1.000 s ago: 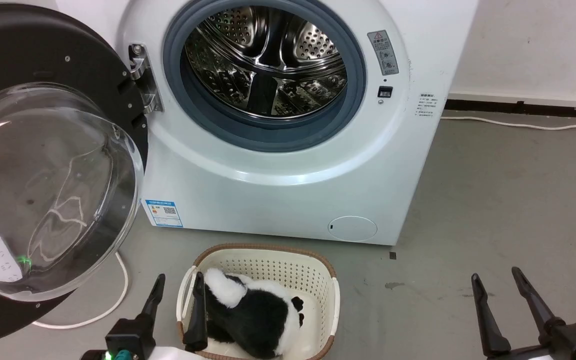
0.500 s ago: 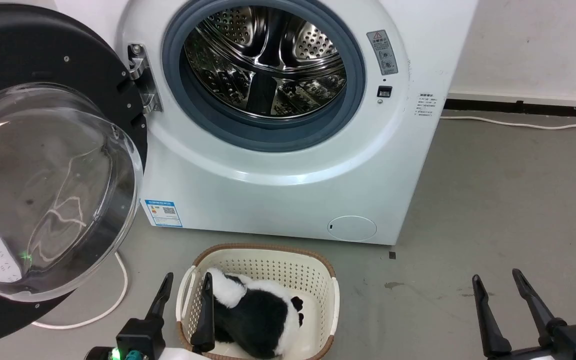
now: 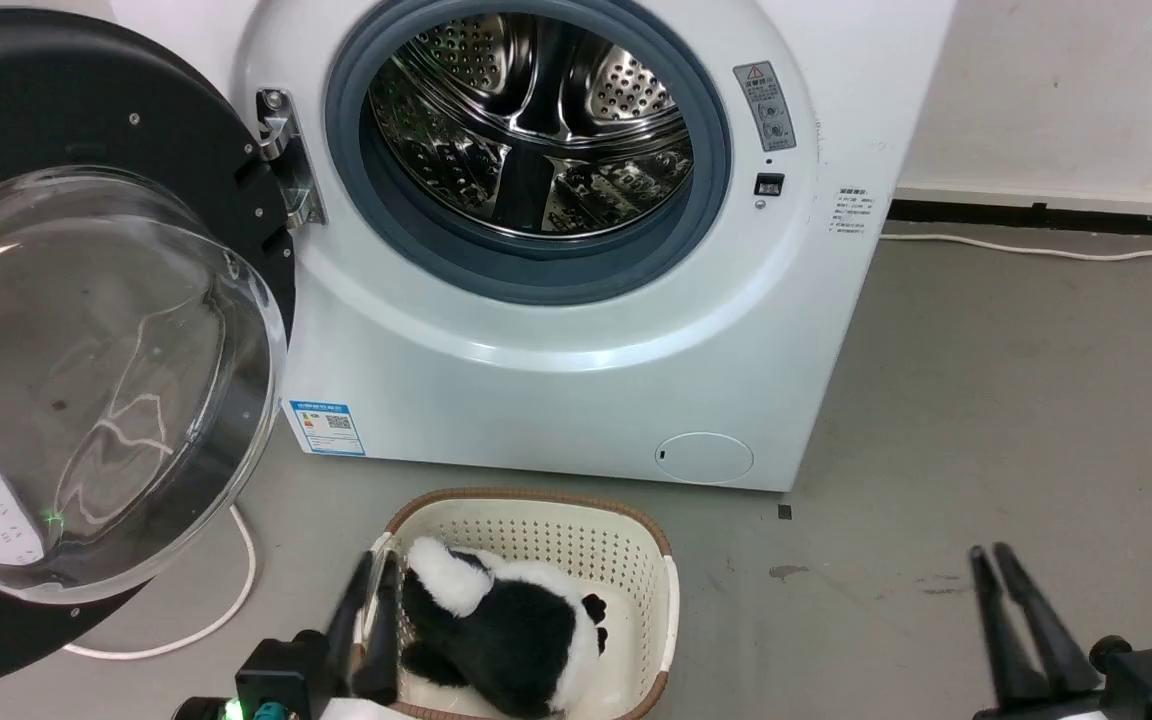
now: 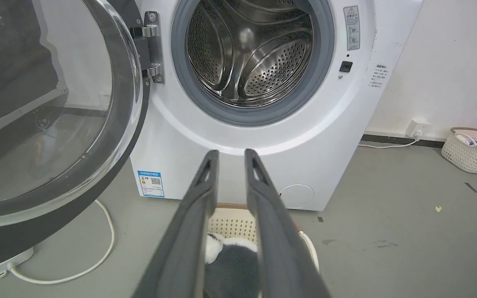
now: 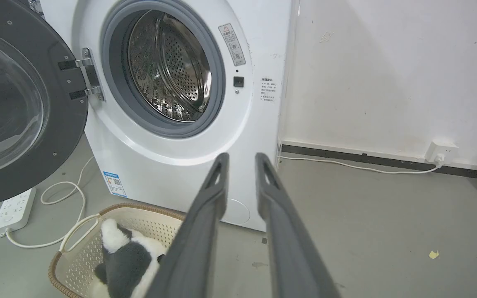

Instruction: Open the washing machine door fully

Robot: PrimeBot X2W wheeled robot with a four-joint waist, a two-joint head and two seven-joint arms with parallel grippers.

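Head view first: the washing machine door stands swung out on my left, away from the opening, with its inner face toward the camera. Its clear glass bowl bulges out of the wide black rim. The door hangs from the metal hinge at the left edge of the opening, and its lower rim sits above the floor. Nothing touches it.

Beside the hinge, the white washing machine shows its grey seal and the bare steel drum — I see nothing inside it. Just in front of the machine, a cream basket with a brown rim sits on the grey floor and holds a black-and-white plush toy. A white cable curls on the floor below the door, and the right wrist view shows it running to a power strip.

The left gripper hovers over the basket's near left rim, close to the plush and apart from the door. Its fingers are drawn narrow with only a slim gap, and they hold nothing. The right gripper hangs over bare floor at the lower right, well apart from the machine — equally narrow, also holding nothing. Both point toward the machine's front.
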